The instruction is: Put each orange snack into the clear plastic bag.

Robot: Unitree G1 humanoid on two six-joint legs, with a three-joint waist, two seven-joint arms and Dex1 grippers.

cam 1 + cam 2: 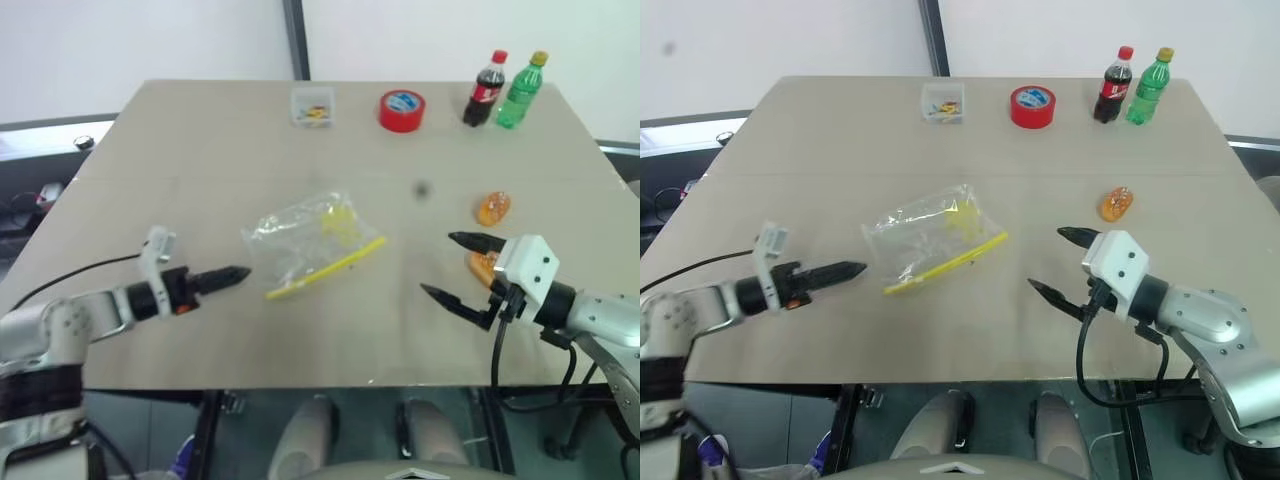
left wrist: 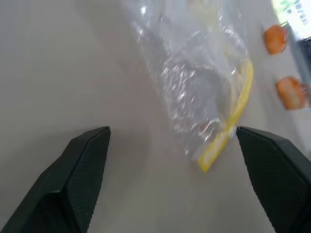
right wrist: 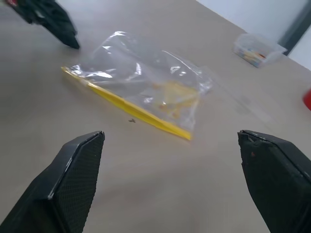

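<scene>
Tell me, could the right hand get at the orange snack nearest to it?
Probably yes. The right hand is open and empty, and the nearer orange snack lies on the table right beside its fingers, partly hidden behind the hand. Nothing appears to block the way.

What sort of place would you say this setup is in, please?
Probably a lab or office test area: a plain beige table against a bare white wall, set with staged props such as a red tape roll, two soda bottles and a clear plastic bag.
</scene>
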